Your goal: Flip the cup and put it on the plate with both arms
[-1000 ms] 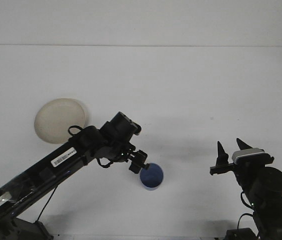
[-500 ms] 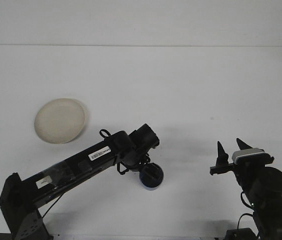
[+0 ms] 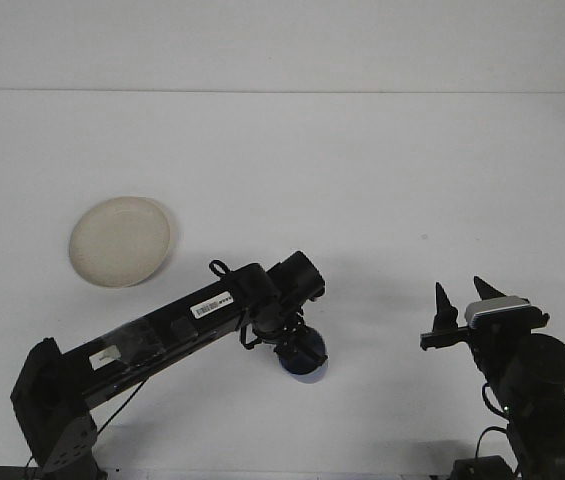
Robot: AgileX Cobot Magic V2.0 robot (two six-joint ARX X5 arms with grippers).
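Cup, small, round and blue (image 3: 304,366), sat just below the middle of the frame on the white tabletop (image 3: 362,180), and only its lower rim and a sliver of its side showed beneath the arm's dark hardware. At the left of the frame, a round cream-coloured plate (image 3: 120,241) lay flat, well apart from the cup. From the lower left corner the left arm reached diagonally toward the centre, and its black left gripper (image 3: 299,350) was down over the cup, covering most of it; whether its jaws were clenched on the cup or released could not be told. At the lower right, the black right gripper (image 3: 459,297) pointed upward with its two fingertips spread apart and nothing between them, and its base was cut off by the bottom edge.
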